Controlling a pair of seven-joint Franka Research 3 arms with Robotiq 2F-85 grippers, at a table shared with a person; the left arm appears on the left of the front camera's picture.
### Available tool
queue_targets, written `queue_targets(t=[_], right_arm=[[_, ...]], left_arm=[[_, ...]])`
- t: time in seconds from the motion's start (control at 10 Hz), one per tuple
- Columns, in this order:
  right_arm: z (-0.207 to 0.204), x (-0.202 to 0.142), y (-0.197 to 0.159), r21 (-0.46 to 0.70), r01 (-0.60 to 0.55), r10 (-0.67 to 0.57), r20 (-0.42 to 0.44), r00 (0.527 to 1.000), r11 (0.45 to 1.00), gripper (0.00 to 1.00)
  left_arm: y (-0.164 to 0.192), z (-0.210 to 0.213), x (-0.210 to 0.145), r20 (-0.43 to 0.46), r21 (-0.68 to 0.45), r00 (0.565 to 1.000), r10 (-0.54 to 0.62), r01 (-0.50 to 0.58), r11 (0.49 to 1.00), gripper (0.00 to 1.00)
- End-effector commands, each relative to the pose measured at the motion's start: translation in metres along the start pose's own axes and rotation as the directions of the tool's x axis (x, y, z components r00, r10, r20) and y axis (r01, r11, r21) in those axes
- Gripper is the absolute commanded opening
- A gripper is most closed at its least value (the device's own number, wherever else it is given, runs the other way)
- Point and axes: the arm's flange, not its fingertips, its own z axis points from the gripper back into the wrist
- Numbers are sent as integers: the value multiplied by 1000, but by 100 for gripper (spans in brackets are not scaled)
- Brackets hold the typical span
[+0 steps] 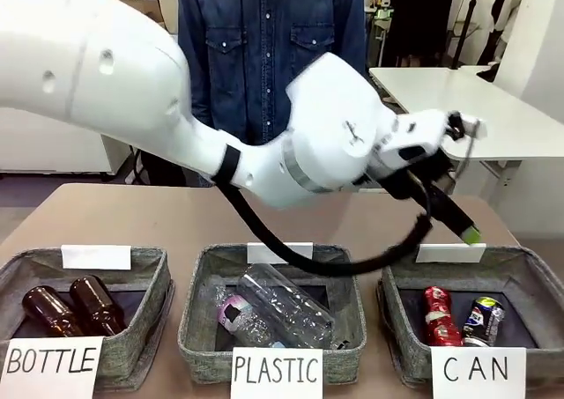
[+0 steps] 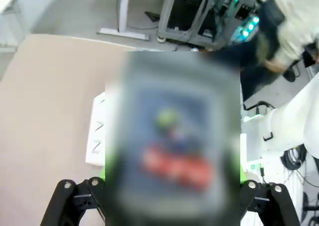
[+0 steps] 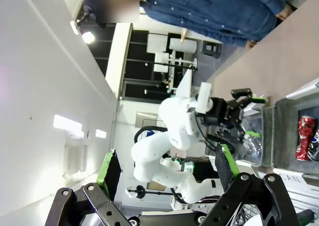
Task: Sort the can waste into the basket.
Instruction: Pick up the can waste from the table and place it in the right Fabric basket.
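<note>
Sorting appears complete, judged from the front view. Left to right stand the "BOTTLE" bin (image 1: 88,324) with two brown glass bottles (image 1: 72,308), the "PLASTIC" bin (image 1: 273,324) with clear plastic bottles (image 1: 278,309), and the "CAN" basket (image 1: 471,324), in which the red can (image 1: 438,314) and the dark blue can (image 1: 484,320) lie side by side on the dark bottom. The left arm reaches across the middle, its wrist bent so that the left gripper (image 1: 458,223) hangs above the basket's far rim, fingers slanting down and rightward. In the left wrist view its fingers stand spread and hold nothing. A good finish would lift straight up, clear of the rim. The right gripper (image 3: 167,168) points level and sideways, jaws apart and empty.
</note>
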Motion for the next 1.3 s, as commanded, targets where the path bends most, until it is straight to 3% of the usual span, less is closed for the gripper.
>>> queue_targets(t=[0.0, 0.1, 0.3, 0.4, 0.6, 0.8, 0.9, 1.0, 1.2], right_arm=[[-15, 6, -1, -13, 12, -13, -52, 999, 1000, 100], [-38, 15, -5, -23, 29, -32, -115, 993, 999, 100], [-107, 32, -14, -26, 54, -59, -260, 964, 998, 100], [-157, 36, -23, -44, 49, -62, -366, 929, 998, 100], [-246, 27, -43, -35, 54, -65, -514, 855, 998, 100], [-320, 11, -57, -42, 62, -75, -568, 819, 997, 100], [-344, 3, -62, -41, 70, -80, -583, 808, 997, 100], [-363, -2, -66, -30, 86, -87, -593, 800, 996, 100], [-392, -3, -88, -77, 86, -113, -496, 861, 993, 100]], left_arm=[[2, 82, -21, -8, -49, 991, 136, -136, 989, 100], [8, 131, -37, -20, -104, 978, 210, -211, 972, 100], [18, 226, -77, 1, -70, 938, 346, -345, 936, 100], [28, 276, -105, 38, -65, 892, 450, -447, 892, 100], [37, 353, -167, 123, -38, 763, 635, -635, 771, 100], [35, 420, -243, 269, -117, 571, 775, -780, 615, 100], [35, 441, -276, 341, -178, 493, 801, -802, 570, 100], [36, 455, -303, 384, -328, 435, 814, -760, 561, 100], [38, 470, -342, 495, -480, 330, 804, -668, 569, 100]])
